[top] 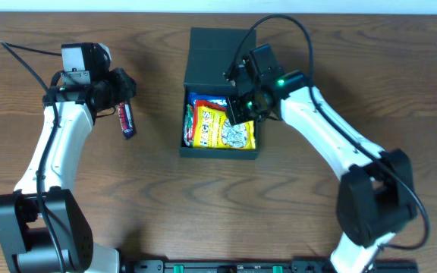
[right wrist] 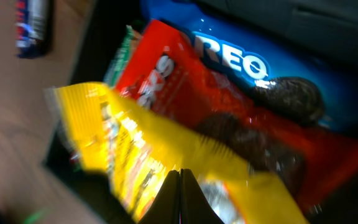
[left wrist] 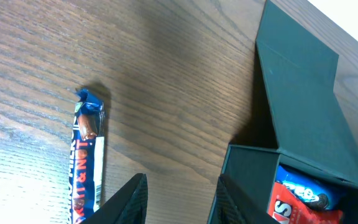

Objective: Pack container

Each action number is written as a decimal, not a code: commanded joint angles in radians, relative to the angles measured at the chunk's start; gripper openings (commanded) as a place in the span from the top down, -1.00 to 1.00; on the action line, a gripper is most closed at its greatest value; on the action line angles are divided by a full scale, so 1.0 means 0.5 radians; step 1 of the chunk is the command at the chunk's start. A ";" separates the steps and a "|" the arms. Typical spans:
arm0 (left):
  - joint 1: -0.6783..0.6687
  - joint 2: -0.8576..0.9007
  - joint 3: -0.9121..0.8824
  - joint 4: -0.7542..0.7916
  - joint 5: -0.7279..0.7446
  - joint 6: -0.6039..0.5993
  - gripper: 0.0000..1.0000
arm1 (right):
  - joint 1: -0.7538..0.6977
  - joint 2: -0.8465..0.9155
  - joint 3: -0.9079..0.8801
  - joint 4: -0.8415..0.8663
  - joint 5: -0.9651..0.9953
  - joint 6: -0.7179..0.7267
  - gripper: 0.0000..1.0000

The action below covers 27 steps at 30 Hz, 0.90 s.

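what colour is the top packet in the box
Yellow; the top packet shows best in the overhead view.

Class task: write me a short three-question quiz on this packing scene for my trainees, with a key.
1. Which packet lies on top in the container? A blue, B yellow, C green.
2. True or false: the right gripper is shut.
3. Where does the unpacked snack bar lie?
Key: 1 B, the yellow packet. 2 True. 3 On the table, near the left gripper, outside the container.
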 commanded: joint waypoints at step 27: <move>0.010 -0.047 0.037 -0.025 -0.066 0.122 0.23 | 0.097 0.175 0.282 -0.133 -0.286 -0.221 0.98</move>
